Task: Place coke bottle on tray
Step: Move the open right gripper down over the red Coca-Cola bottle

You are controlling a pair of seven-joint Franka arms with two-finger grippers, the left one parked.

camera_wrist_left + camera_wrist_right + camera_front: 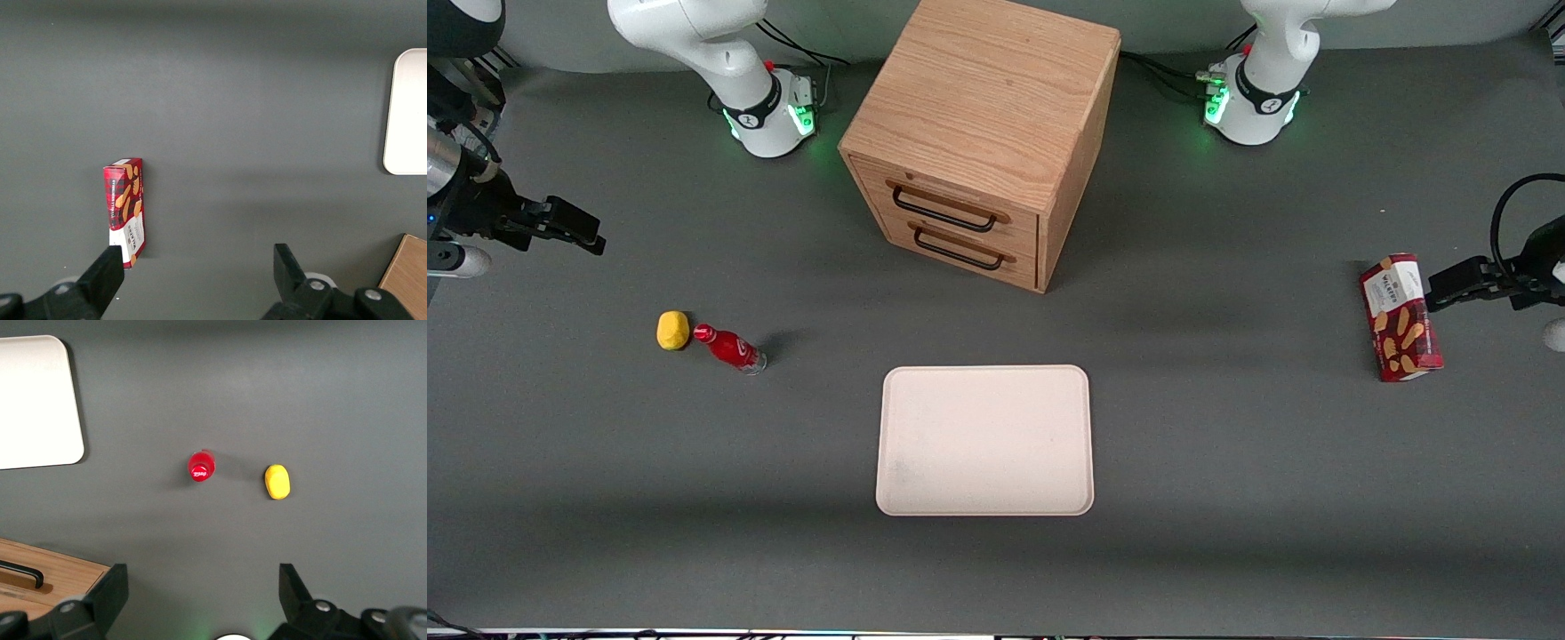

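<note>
Gripper (203,597) held released, empty, above bench (1227,533) at working arm's end, well apart from bottle (731,348). Bottle seen upright on bench, lemon (673,330) just beside it at 10 o'clock. Tray (984,440) bare, at bottle's 4 o'clock, nearer front camera than cabinet (983,133).

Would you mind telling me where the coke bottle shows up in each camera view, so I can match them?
Front view: the coke bottle stands on the table beside the yellow lump, toward the working arm's end from the tray.
Right wrist view: the bottle is seen cap-on, between lump and tray; the open gripper hovers above.
Left wrist view: not in it.
Shared landmark: the tray.
</note>
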